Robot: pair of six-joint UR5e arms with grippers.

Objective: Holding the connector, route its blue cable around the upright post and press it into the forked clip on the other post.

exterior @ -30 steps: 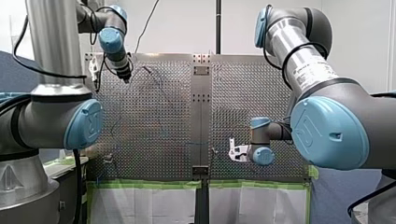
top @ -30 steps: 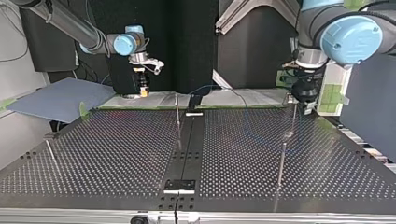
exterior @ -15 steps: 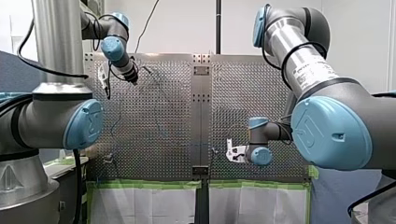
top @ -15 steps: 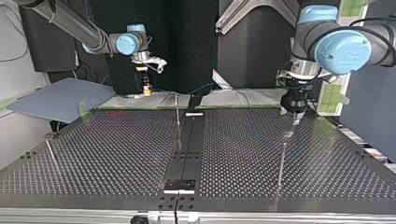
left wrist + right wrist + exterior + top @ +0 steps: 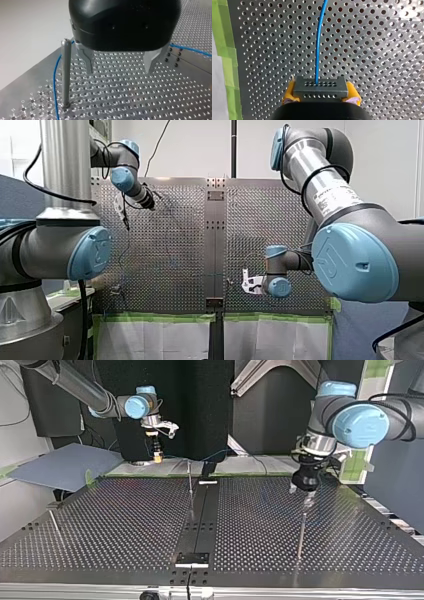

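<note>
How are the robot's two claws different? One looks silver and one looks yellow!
My left gripper has bare metal fingers; my right gripper has yellow pads. My left gripper is open and empty, beside an upright post; my right gripper is shut on the connector, with the blue cable running out of it. Both have two fingers and hang over the perforated table.
</note>
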